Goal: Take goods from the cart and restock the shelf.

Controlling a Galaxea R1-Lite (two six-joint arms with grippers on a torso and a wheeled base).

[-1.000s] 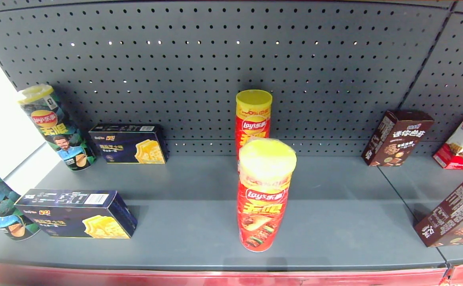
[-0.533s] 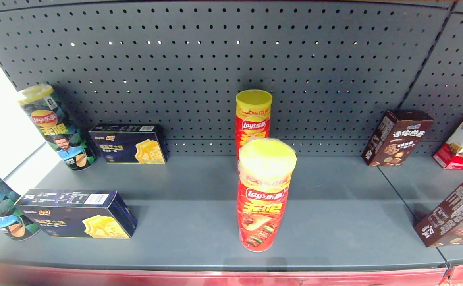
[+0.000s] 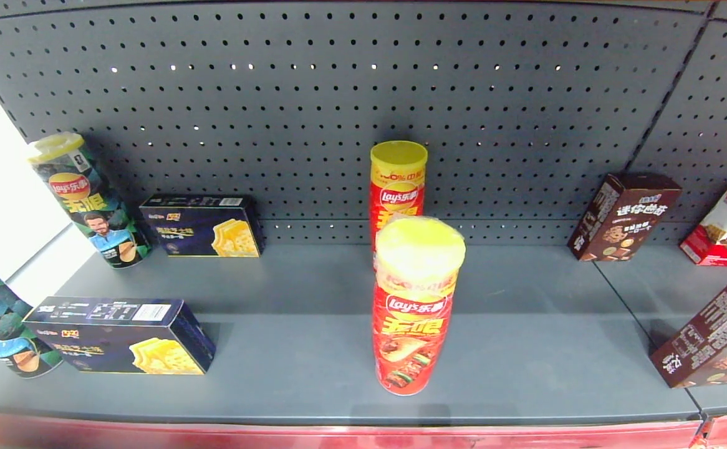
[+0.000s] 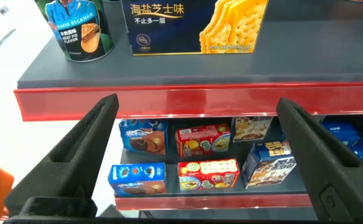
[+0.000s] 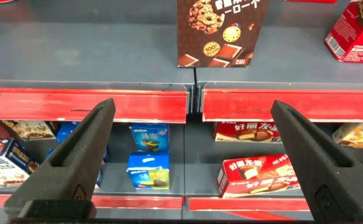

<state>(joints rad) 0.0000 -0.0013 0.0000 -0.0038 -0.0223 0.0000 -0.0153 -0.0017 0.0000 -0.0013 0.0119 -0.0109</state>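
Observation:
On the grey shelf (image 3: 313, 337) two red chip cans stand upright in the middle, one at the front (image 3: 418, 305) and one behind it (image 3: 398, 184). Two green chip cans (image 3: 86, 199) and two dark blue cracker boxes (image 3: 123, 337) are on the left. Brown cookie boxes (image 3: 622, 215) stand on the right. My left gripper (image 4: 193, 102) hangs open and empty in front of the shelf's red front edge (image 4: 200, 99), below the front cracker box (image 4: 197, 25). My right gripper (image 5: 192, 104) is open and empty too, below a brown cookie box (image 5: 217, 31).
A perforated back panel (image 3: 338, 93) closes the shelf behind. A red-and-white box (image 3: 725, 224) stands at the far right. Lower shelves hold several small boxes (image 4: 203, 140) (image 5: 149, 168). Bare shelf floor lies either side of the red cans.

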